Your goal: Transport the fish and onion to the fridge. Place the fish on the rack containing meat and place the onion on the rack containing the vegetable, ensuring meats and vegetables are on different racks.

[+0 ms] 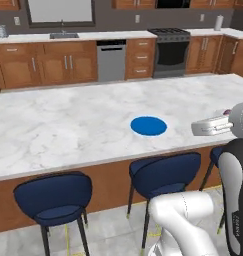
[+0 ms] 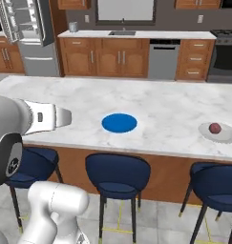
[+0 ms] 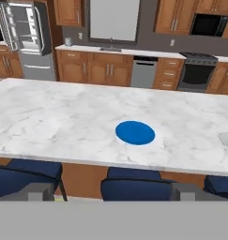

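The small round reddish-purple onion [image 2: 215, 127] sits on a pale grey shallow dish [image 2: 227, 136] near the right end of the white marble island counter [image 2: 151, 107], well apart from the round flat blue plate [image 2: 119, 122] that lies bare toward the counter's near edge; in the left base view only a sliver of the onion [image 1: 226, 112] peeks out behind the arm's white wrist, and in the hand view the dish [image 3: 227, 139] is cut off at the right edge so only a sliver of the onion shows there. The tall grey fridge [image 2: 27, 35] stands across the room at the far left with its door swung open, white shelves and door bins showing, but what rests on the racks is too small to tell. The white arm rises from the base below the counter's front, its forearm held level over the dark blue padded stools [image 2: 116, 174], the hand aimed across the island. The gripper [image 3: 106, 191] shows as two grey fingertips [image 3: 34, 192] at the bottom of the hand view, spread wide apart with nothing between them, hanging short of the counter edge.
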Available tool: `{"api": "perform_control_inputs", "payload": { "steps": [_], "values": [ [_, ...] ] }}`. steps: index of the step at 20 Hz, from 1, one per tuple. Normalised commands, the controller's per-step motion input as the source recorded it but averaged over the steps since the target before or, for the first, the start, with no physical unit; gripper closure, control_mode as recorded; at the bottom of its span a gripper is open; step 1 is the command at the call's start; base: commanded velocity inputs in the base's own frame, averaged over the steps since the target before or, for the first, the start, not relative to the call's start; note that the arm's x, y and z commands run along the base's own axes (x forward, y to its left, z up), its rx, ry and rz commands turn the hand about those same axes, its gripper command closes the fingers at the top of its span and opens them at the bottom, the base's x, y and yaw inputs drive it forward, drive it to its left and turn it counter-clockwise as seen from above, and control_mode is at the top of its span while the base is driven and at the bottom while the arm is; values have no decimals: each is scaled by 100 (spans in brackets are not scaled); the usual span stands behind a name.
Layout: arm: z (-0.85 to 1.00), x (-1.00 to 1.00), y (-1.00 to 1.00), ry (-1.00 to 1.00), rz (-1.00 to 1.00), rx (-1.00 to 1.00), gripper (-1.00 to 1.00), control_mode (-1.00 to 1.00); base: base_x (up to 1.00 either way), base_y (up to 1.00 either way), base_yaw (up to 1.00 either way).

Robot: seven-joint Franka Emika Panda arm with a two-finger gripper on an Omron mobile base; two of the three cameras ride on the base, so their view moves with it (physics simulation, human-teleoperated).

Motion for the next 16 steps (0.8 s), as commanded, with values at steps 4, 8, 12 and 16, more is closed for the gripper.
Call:
{"api": "perform_control_inputs", "payload": {
  "steps": [4, 8, 12, 16],
  "values": [
    [0, 0, 0, 0, 0, 0, -100, 100, -4, -100, 0],
    [0, 0, 0, 0, 0, 0, -100, 100, -4, -100, 0],
    [0, 0, 0, 0, 0, 0, -100, 100, -5, -100, 0],
    [0, 0, 0, 0, 0, 0, -100, 100, 5, -100, 1]
  ]
}}
